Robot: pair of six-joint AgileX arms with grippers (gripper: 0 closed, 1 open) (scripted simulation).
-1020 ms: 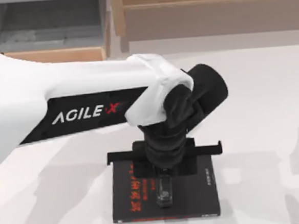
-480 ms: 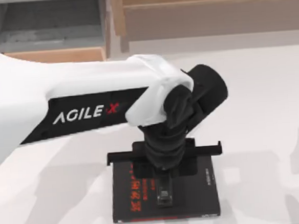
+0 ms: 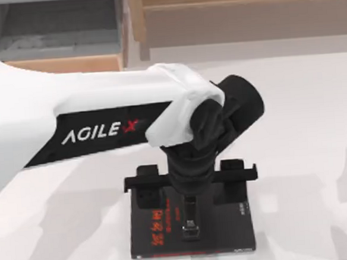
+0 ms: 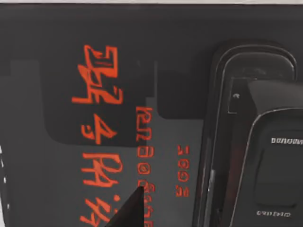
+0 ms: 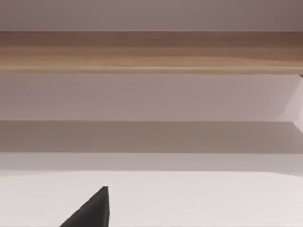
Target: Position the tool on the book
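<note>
My left gripper [image 3: 188,185] over book [image 3: 228,233], fingers spread wide, pinching nothing. Tool [image 3: 190,221] lies flat on cover, right of red lettering, clear of fingers. Judgement: placement done, release made so tool rests unaided. Right arm parked off to right.

The left arm's tool [image 3: 189,185] hides the book's [image 3: 228,233] far edge.
</note>
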